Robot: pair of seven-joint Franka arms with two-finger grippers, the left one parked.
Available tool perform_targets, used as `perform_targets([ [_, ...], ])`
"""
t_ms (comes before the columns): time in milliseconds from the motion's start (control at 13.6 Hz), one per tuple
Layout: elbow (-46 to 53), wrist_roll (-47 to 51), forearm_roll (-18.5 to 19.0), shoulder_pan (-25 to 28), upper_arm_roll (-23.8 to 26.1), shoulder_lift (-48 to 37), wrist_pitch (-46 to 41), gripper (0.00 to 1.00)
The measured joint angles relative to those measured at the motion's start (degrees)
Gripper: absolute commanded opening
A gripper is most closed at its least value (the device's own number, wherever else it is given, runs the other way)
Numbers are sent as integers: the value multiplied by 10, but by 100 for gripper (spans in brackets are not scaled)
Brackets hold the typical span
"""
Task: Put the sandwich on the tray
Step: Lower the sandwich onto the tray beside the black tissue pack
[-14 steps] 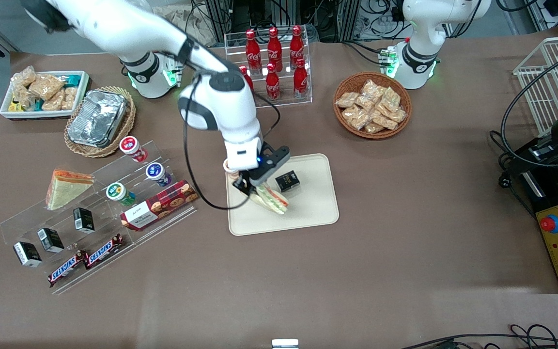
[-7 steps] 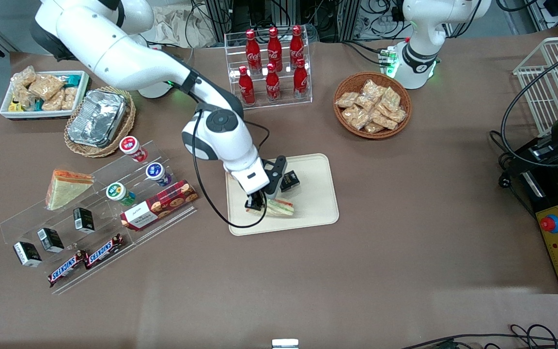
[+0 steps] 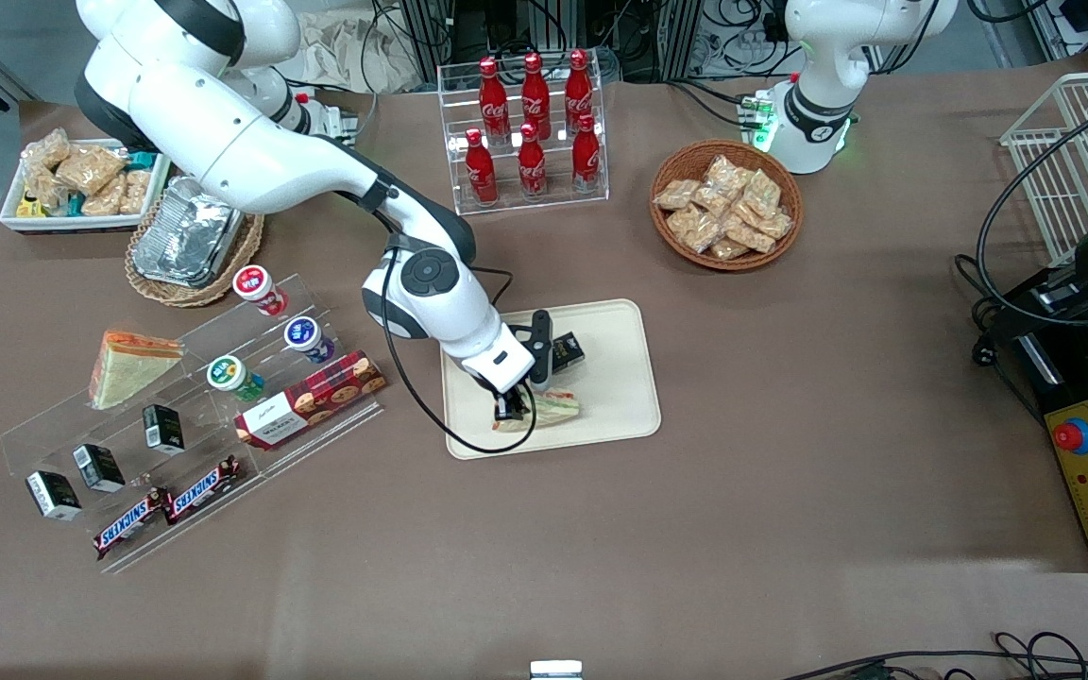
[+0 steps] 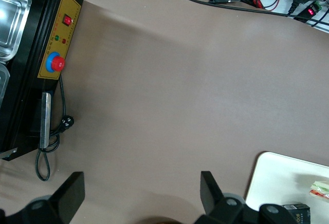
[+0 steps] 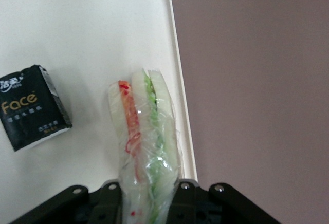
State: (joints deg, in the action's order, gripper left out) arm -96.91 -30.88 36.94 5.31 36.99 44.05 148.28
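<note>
Two fingers of the gripper (image 3: 513,409) pinch the sandwich (image 3: 544,409) by its narrow end, low over the tray (image 3: 615,397). In the right wrist view the wrapped wedge (image 5: 145,147) runs out from between the dark fingers (image 5: 110,198), standing on edge with its red and green filling stripes facing the camera, close alongside the tray's rim (image 5: 180,106). From the front, the sandwich looks to be resting on, or just above, the tray surface, near the edge closest to the front camera.

Just beside the gripper, farther from the front camera, a small black tissue pack (image 3: 566,350) printed "Face" (image 5: 33,106) lies on the same tray, apart from the sandwich.

Placement looks nearly done; what remains, I judge, is the release. To do it well, settle the wedge fully onto the tray before parting the fingers, then lift straight up so the clear wrap does not cling and drag it toward the rim. Since it sits on edge so close to that rim, it could tip outward.

Well away toward the working arm's end of the table, a twin sandwich (image 3: 128,364) rests on a clear acrylic display stand (image 3: 195,416).
</note>
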Motion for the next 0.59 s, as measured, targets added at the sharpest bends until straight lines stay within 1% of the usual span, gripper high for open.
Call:
perform_targets([
  [220,15,-17,0,4,0,14,0,0],
  [588,19,-14,-1,11,-1,43,0,0],
])
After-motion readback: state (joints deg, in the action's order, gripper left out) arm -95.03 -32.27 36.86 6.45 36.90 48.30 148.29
